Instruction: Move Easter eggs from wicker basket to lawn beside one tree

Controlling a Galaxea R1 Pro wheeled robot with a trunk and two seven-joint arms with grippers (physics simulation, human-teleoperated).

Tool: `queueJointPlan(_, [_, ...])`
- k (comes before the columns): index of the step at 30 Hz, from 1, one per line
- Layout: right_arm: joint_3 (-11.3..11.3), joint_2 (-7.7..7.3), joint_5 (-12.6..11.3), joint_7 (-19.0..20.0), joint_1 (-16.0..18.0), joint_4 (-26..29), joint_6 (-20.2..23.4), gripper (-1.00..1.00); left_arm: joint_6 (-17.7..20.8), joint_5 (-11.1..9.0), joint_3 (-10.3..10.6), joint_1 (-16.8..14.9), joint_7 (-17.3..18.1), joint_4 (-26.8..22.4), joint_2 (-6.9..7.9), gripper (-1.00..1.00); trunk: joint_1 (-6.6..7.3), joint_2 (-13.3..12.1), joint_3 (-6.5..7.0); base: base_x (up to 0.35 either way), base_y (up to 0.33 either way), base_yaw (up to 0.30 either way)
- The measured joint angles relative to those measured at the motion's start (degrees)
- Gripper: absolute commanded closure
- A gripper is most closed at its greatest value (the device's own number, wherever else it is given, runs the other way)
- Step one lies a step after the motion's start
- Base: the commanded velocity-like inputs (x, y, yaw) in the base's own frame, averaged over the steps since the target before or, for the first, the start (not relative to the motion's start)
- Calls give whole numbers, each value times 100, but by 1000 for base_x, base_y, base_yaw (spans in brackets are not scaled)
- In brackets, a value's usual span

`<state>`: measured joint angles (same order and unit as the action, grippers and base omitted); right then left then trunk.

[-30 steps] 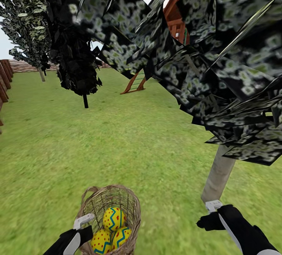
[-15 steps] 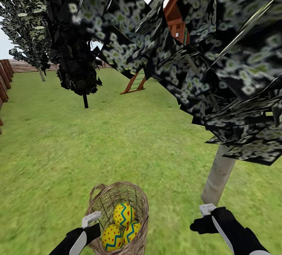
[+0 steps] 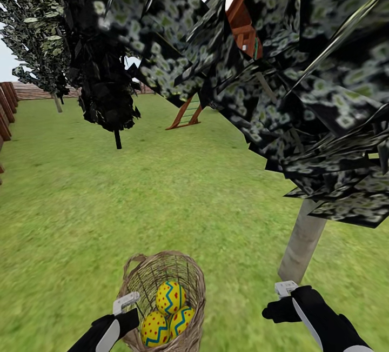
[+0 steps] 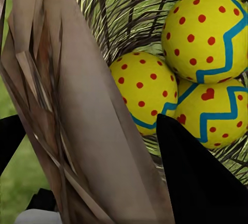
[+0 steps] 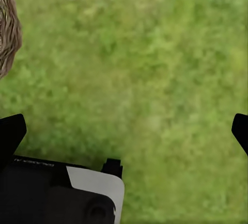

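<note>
The left tool (image 3: 125, 304) is clamped on the rim of the brown woven wicker basket (image 3: 186, 271), which holds three yellow zigzag-banded, red-dotted eggs (image 3: 170, 297) above the green lawn (image 3: 162, 195). The right tool (image 3: 284, 289) hangs spread apart near the grey-brown tree trunk (image 3: 302, 244)

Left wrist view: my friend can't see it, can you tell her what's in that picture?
Three yellow Easter eggs with red dots and blue zigzag bands sit together inside a brown wicker basket. The basket's woven rim runs close across the picture between the left end effector's black fingers, with green lawn behind.
</note>
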<state>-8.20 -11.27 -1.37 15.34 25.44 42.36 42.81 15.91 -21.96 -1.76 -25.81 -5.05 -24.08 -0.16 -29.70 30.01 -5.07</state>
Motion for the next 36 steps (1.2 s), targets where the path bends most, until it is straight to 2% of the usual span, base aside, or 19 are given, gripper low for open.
queueJointPlan(19, [-11,13,1,-7,1,-1,-18,-100,-4,-7,9,0,-3,9,-16,100,-418,764,-343,0,0,16])
queueJointPlan(27, [-29,35,25,-24,1,-10,-11,-100,-10,-11,2,1,-4,-20,-24,100,-419,766,-340,0,0,267])
queueJointPlan(31, [-30,51,29,-200,2,-9,-10,-100,-9,-2,3,1,-5,-19,-22,100,-419,766,-340,0,0,284])
queueJointPlan(36, [-23,71,27,-221,2,-9,-10,-100,-9,-2,-3,1,-3,-20,-18,100,-419,766,-340,0,0,284])
